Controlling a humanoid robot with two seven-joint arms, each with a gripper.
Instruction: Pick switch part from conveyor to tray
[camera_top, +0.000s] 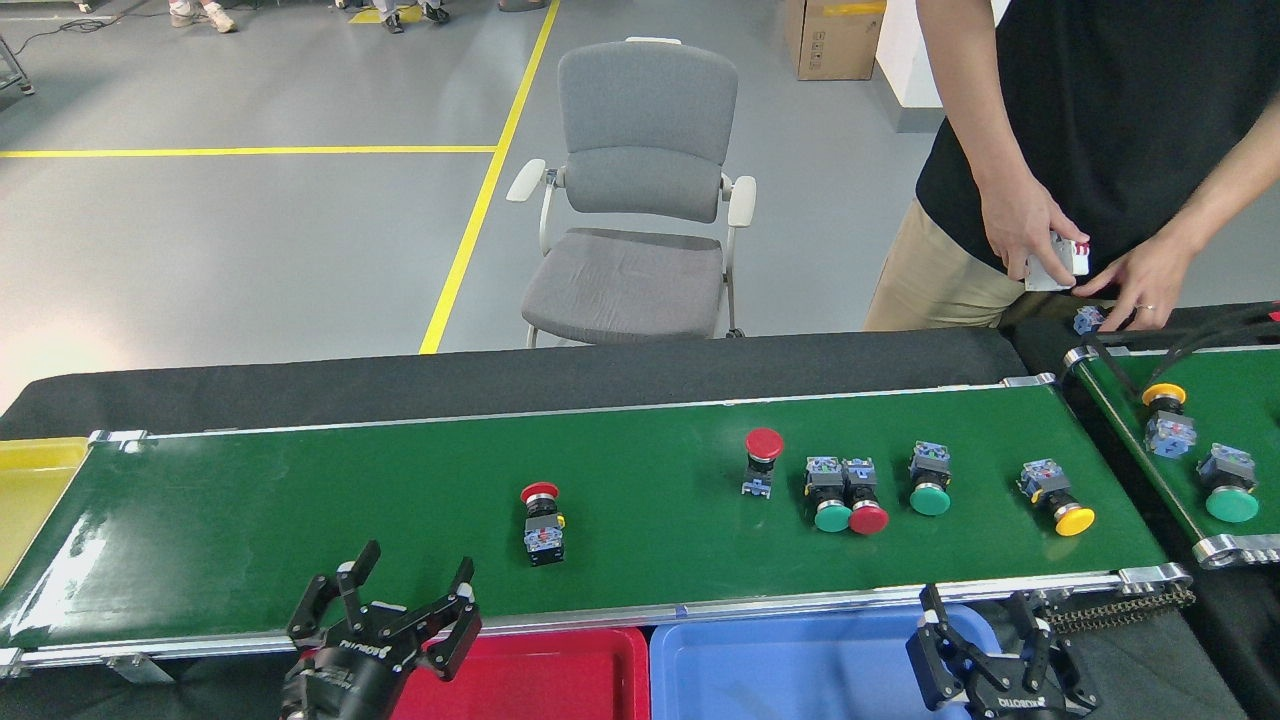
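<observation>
Beyond the spread, empty left gripper (405, 597), a red switch part (542, 517) lies on the conveyor (300, 510); right gripper (980, 620) likewise spread, empty.

Dark-green conveyor (300, 510), red tray (560, 680), blue tray (790, 670)

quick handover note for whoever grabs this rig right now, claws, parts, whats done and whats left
Left claw: open, empty, at the conveyor's near rail.
Right claw: open, empty, over the blue tray.
On the belt: red switch nearest the left claw, then a red, a green-red pair, a green, a yellow.
No part visible in the red tray or the blue one. All six left to pick.
</observation>
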